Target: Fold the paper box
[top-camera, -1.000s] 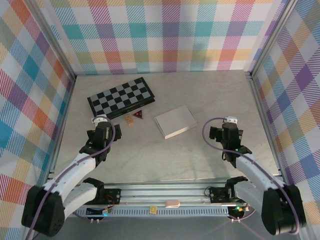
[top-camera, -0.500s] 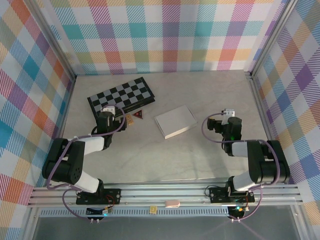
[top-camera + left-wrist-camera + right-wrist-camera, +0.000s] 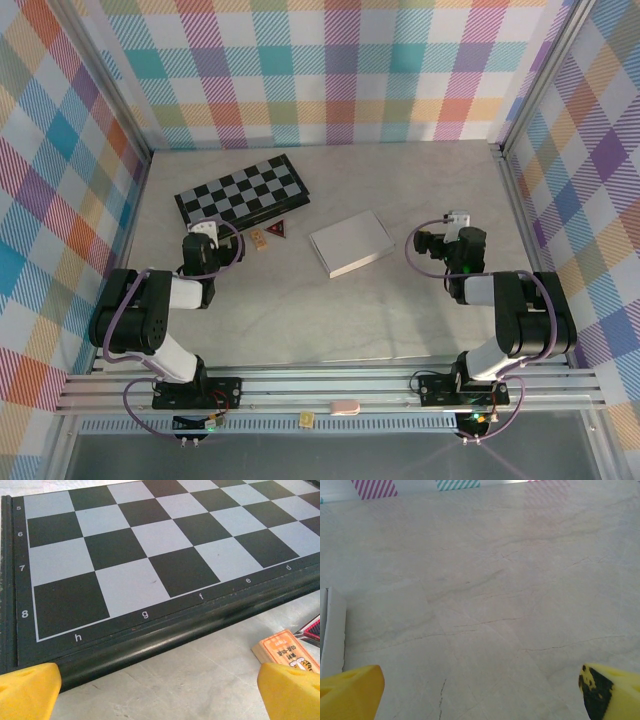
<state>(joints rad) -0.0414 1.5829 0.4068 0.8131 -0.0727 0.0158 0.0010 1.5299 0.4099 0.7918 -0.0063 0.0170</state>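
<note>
**A:** How far along is the fold?

**B:** Hard to say. The paper box (image 3: pixel 350 245) lies as one low white rectangle, with a thin side showing along its near edge. No flap stands up or sticks out. It could be a finished shallow box or a blank not yet worked; I cannot tell which from above. Nothing is touching it.

**A:** So what's left to do?

**B:** If it is a blank, I'd judge all the folding is left, starting with a reach to it. If it is already a box, nothing obvious remains.

**A:** Where does it sit?

**B:** About the middle of the bench (image 3: pixel 330 320), a little toward the right edge and turned askew to the edges.

**A:** And the hands?

**B:** The left hand (image 3: pixel 160 695) is spread wide and holds nothing. It sits low toward the left edge, facing the near rim of the checkered board (image 3: pixel 150 570), with a small orange card (image 3: pixel 286 651) near its right fingertip. The box is well apart from it, off to its right beyond that card.

**A:** The other one?

**B:** The right hand (image 3: pixel 480 695) is also wide and empty, toward the right edge, looking over bare bench. The box's edge shows at the left of its view, so the box lies to its left. It is near but apart, and closer to this hand than to the left one.
</note>
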